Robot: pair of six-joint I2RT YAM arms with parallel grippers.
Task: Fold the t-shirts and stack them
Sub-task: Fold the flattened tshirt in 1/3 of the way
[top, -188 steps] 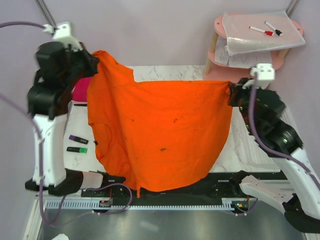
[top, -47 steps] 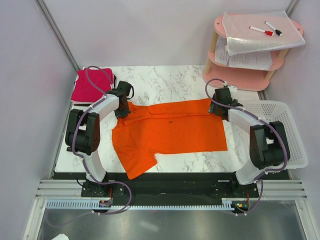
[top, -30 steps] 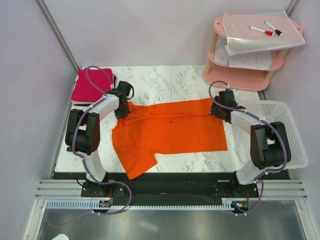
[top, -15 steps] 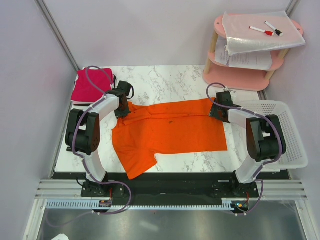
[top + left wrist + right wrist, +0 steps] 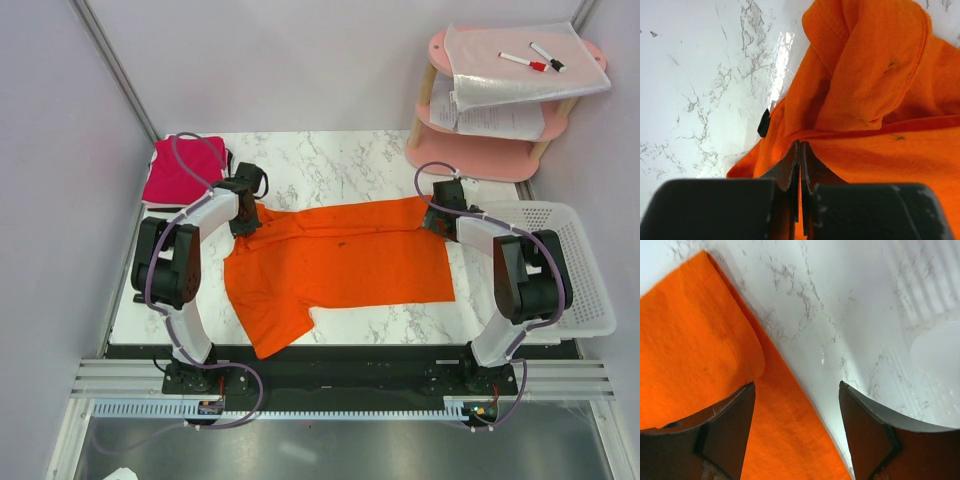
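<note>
Pinching the orange t-shirt (image 5: 340, 265) with the left gripper (image 5: 245, 222), down low on the white marble table (image 5: 340, 160). Squeezed tight and narrow, with a thin bit of orange cloth caught in between. Gripping at the far left corner of the shirt, where the cloth bunches up in soft folds. Right beside the grip, a small black bit (image 5: 763, 122) at the cloth's edge; too small to tell what.

Hovering the right gripper (image 5: 430, 220) at the far right corner of the same shirt. Spread wide apart, holding nothing. Between the two fingers (image 5: 730, 425), just the orange hem and bare marble. Touching the cloth or not: cannot tell.

Lying mostly flat across the middle of the table, the rest of the orange shirt, with one part flopped toward the near left side. Dotted with a few small dark specks.

Folded small at the far left corner of the table, the pink t-shirt (image 5: 172, 175), near the left arm and well apart from the right gripper. Not touching the orange one.

To the right of the table, a white basket (image 5: 585, 290) with holes in its walls. Behind that, a pink shelf stand (image 5: 490, 165) with white paper sheets (image 5: 520, 85) on top and two markers (image 5: 522, 62) lying on the paper.
</note>
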